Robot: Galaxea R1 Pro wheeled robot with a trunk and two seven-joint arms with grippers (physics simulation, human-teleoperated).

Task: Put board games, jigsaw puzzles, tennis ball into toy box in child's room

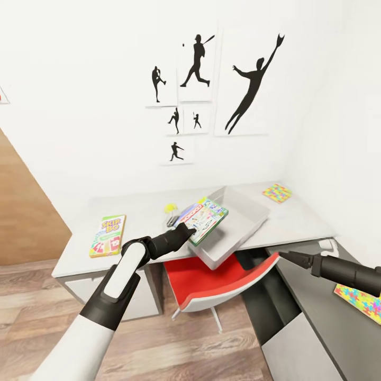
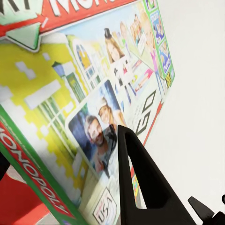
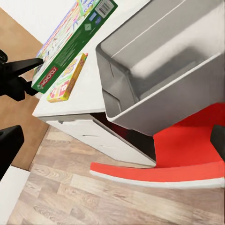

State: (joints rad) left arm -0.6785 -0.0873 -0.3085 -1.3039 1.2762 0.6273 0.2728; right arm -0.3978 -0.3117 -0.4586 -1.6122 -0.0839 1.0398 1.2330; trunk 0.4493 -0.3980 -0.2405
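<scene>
Closest to the lens is the left gripper [image 1: 186,231], clamped on the near edge of the Monopoly box [image 1: 203,218] and holding it tilted over the toy box [image 1: 244,218], which hangs off the near edge of the table [image 1: 137,206] above the red chair [image 1: 211,283]. From the right wrist view the toy box [image 3: 159,70] looks bare inside, so I'd say nothing is packed yet and this Monopoly box is about to be the first one in. Left to do, judging from what shows: the Skip-Bo game [image 1: 108,235] on the left of the table, the tennis ball [image 1: 170,208] behind the gripper, a jigsaw puzzle [image 1: 277,192] at the far right, another puzzle [image 1: 361,301] on the near right. Right gripper [image 1: 283,256] holds nothing, fingers look spread wide open
</scene>
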